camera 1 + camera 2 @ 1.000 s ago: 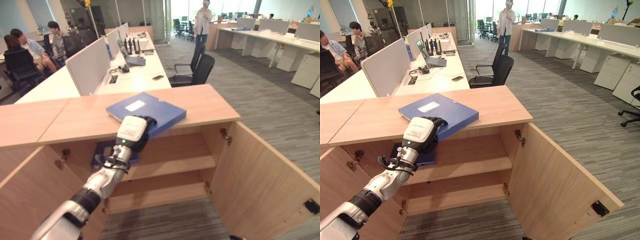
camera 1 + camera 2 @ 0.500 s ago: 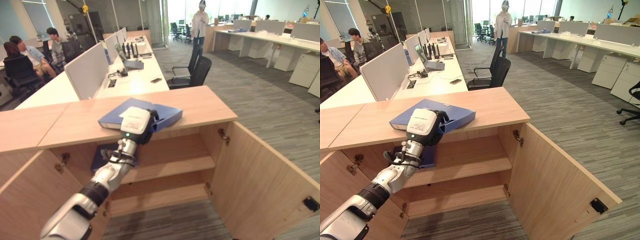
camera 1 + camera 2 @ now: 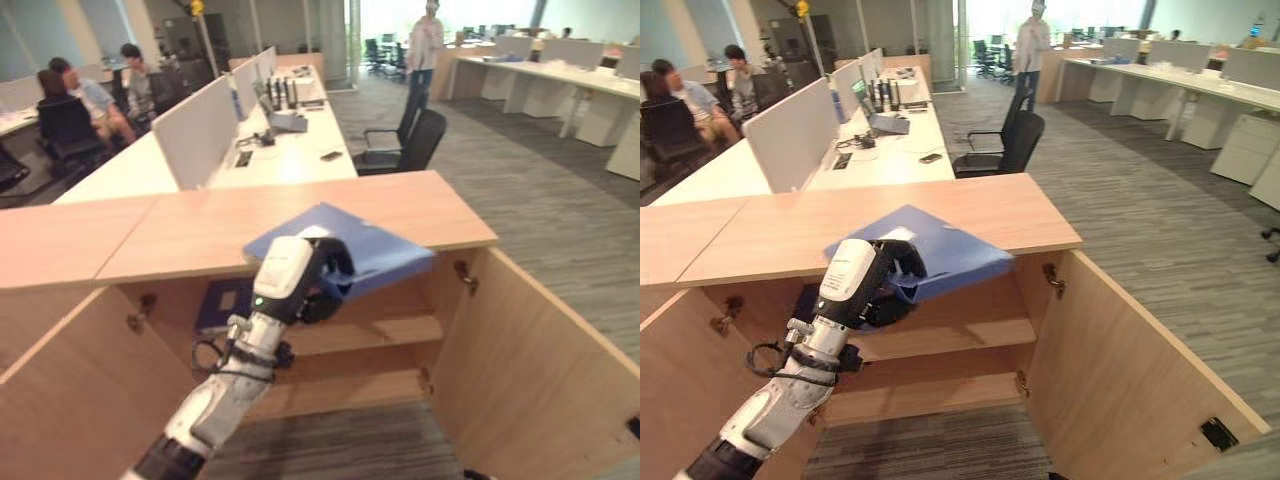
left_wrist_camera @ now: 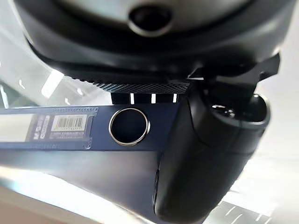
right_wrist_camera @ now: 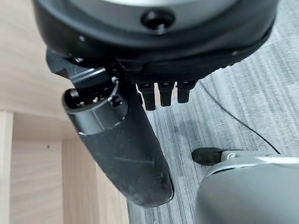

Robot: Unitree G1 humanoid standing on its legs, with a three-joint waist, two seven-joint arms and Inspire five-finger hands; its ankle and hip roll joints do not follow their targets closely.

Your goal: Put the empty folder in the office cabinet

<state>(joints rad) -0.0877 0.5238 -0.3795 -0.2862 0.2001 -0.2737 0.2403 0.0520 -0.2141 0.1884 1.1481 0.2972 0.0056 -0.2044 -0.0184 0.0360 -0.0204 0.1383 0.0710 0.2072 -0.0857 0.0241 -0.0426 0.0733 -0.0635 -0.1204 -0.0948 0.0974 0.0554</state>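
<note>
Blue folder (image 3: 925, 255) off the cabinet (image 3: 970, 215) worktop, tilted at its near edge, clamped at the near-left corner by left hand (image 3: 875, 280) fingers and thumb. May snag the worktop lip or slip from the one-corner grip. Second blue folder (image 3: 222, 303) already on upper shelf (image 3: 960, 325). Right hand (image 5: 121, 149) idle, fingers relaxed, low over the floor.

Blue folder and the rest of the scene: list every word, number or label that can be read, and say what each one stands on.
None can be read.
Blue folder, held in the left hand: white spine sticker with a barcode and a row of digits, too small to read.
Same folder's front cover: white label, blurred.
Second folder inside the cabinet: pale label, too small to read.
</note>
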